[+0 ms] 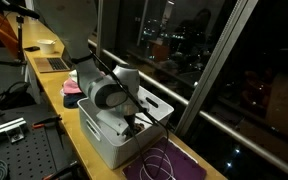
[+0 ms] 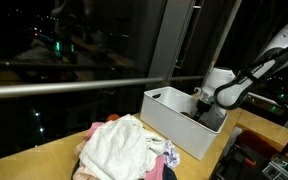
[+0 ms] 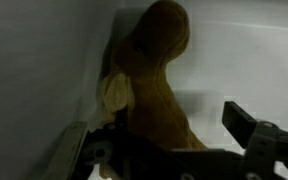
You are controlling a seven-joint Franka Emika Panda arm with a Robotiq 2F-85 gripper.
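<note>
A brown plush toy lies on the floor of the white bin [image 2: 172, 118], against its wall; we take it for a soft animal, though the dim wrist view leaves that unsure. We see the gripper [image 3: 160, 128] down inside the bin, its fingers [image 3: 246, 125] spread wide on either side of the toy and gripping nothing, a stance suited to straddling so limp a thing. Clothes [image 2: 124, 150] sit heaped on the surface [image 2: 34, 155] just beside the bin.

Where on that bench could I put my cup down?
Bare wood of the bench shows beyond the clothes pile, on the side away from the white bin. Inside the bin it is crowded: open fingers flank a brown soft thing.
</note>
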